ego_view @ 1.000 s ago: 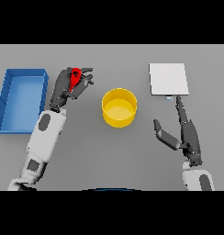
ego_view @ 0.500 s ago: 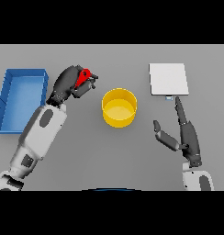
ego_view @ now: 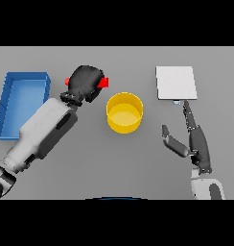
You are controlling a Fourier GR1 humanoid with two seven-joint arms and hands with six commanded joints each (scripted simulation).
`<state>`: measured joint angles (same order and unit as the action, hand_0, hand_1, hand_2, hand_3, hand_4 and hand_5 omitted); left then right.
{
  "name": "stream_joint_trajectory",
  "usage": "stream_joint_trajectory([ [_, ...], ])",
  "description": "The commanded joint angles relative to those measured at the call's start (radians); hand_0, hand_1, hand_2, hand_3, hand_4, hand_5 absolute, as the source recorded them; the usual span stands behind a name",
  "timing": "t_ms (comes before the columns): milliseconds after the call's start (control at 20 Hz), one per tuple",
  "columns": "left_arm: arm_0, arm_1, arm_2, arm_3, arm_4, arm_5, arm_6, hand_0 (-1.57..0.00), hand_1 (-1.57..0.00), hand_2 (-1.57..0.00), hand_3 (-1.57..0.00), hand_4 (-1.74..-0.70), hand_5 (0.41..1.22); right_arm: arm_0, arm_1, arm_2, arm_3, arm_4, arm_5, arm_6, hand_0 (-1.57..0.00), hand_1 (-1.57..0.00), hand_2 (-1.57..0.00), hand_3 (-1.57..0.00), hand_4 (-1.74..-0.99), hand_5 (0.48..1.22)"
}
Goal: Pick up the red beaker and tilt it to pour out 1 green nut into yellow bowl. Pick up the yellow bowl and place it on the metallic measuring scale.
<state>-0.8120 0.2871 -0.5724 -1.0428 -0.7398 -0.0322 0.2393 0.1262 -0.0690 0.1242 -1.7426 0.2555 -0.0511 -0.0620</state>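
The left hand [ego_view: 85,82], fingers curled round the small red beaker [ego_view: 104,82], may tip short of the round yellow bowl [ego_view: 124,112], spilling the nut onto the bench.

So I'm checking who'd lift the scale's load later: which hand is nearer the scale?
Right. The right hand lies just below the scale, fingertips almost at its edge; the left hand is far across, past the bowl.
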Motion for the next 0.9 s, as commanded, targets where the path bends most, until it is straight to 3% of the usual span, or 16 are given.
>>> stream_joint_trajectory([
  [0,-0.016,0.004,-0.020,0.020,-0.022,-0.005,-0.005,-1.57,-1.57,-1.57,-1.57,-1.69,1.196,0.013,0.004,0.009,-0.002,0.008,0.001,-0.004,0.00,0.00,0.00,0.00,-1.282,0.705],
  [100,-0.056,0.022,-0.068,0.032,-0.061,-0.042,-0.027,-1.57,-1.57,-1.57,-1.57,-1.67,1.205,0.002,0.017,0.004,0.004,0.001,-0.010,0.005,0.00,0.00,0.00,0.00,-1.283,0.702],
  [300,-0.149,0.031,-0.173,0.075,-0.123,-0.145,-0.067,-1.57,-1.57,-1.57,-1.28,-1.70,1.215,0.009,0.035,-0.005,0.016,-0.016,-0.019,-0.019,0.00,0.00,0.00,0.00,-1.292,0.678],
  [500,-0.220,0.019,-0.287,0.118,-0.193,-0.203,-0.135,-1.57,-1.57,-1.57,-1.45,-1.72,1.218,0.007,0.049,-0.011,0.028,-0.040,-0.015,-0.029,0.00,0.00,0.00,0.00,-1.294,0.653],
  [850,-0.313,0.009,-0.455,0.156,-0.301,-0.287,-0.165,-1.57,-1.57,-1.57,-1.55,-1.74,1.220,0.012,0.045,-0.017,0.032,-0.033,-0.024,-0.034,0.00,0.00,0.00,0.00,-1.288,0.627],
])
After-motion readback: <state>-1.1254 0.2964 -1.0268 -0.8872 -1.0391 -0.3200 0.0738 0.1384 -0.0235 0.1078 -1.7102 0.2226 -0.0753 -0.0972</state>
